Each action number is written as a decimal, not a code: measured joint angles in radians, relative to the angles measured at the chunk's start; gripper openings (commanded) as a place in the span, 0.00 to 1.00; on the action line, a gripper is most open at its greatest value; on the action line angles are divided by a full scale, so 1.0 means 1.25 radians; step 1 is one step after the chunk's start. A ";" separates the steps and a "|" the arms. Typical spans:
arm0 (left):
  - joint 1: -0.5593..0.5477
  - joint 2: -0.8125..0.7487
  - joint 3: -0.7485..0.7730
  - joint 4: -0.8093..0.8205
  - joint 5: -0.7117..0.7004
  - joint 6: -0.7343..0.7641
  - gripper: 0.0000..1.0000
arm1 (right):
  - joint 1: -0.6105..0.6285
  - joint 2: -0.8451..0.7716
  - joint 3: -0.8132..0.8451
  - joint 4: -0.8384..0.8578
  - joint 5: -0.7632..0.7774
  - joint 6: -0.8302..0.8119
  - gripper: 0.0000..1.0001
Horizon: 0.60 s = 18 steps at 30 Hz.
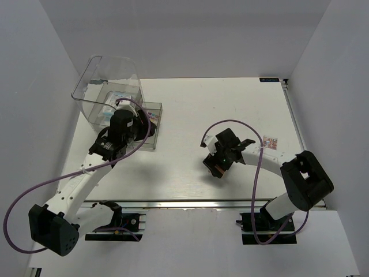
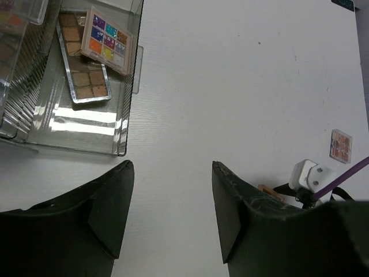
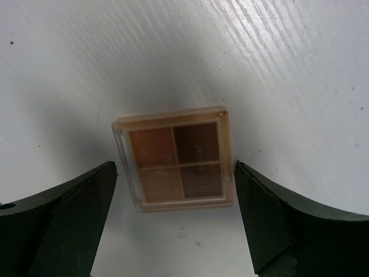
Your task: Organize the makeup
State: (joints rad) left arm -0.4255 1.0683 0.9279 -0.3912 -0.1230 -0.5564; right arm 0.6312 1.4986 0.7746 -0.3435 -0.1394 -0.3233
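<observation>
A square four-pan palette (image 3: 173, 158) in brown and tan shades lies flat on the white table (image 1: 190, 104), right of centre and towards the near edge. The right gripper (image 3: 174, 172) hangs straight over it with its jaws wide, one dark finger (image 3: 75, 213) on each side of the case and very close to it; whether the tips touch the case cannot be told.

A small bright palette (image 1: 269, 142) lies flat by itself further right, well apart from the first one. To the left a shallow clear tray (image 2: 124, 115) holds a long brown palette (image 2: 83, 66), and a bright square palette (image 2: 106, 40) rests tilted across the top of it. The left gripper (image 2: 173, 196) hovers high over the right side of the tray, jaws apart and gripping nothing. Behind the tray, at the far left corner, stands a large clear bin (image 1: 86, 92) with a white-blue packet (image 1: 115, 105) lying in it.

A purple cable (image 1: 230, 122) arcs over the right arm (image 1: 305, 182). The table is matt white with a few dark specks, and plain white walls (image 1: 184, 34) close it in at the back and on both sides
</observation>
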 measured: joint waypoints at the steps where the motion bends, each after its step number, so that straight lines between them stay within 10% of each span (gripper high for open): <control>1: 0.000 -0.005 -0.001 -0.001 0.000 -0.002 0.67 | 0.001 -0.002 -0.005 0.002 0.001 -0.004 0.88; 6: 0.000 -0.032 -0.003 -0.004 -0.001 -0.007 0.69 | 0.018 -0.002 -0.017 0.026 0.034 -0.013 0.73; 10: 0.000 -0.056 -0.003 -0.004 -0.002 -0.008 0.69 | 0.030 -0.002 -0.020 0.052 0.042 -0.016 0.19; 13: 0.000 -0.070 -0.002 0.000 -0.002 -0.008 0.70 | 0.032 -0.002 -0.019 0.063 0.038 -0.028 0.00; 18: 0.000 -0.077 0.034 0.008 0.007 -0.007 0.70 | 0.033 -0.001 0.032 0.057 -0.057 -0.059 0.00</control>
State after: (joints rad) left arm -0.4255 0.9718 0.9707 -0.3813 -0.1139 -0.5655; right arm 0.6724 1.4971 0.8150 -0.2718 -0.2104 -0.3969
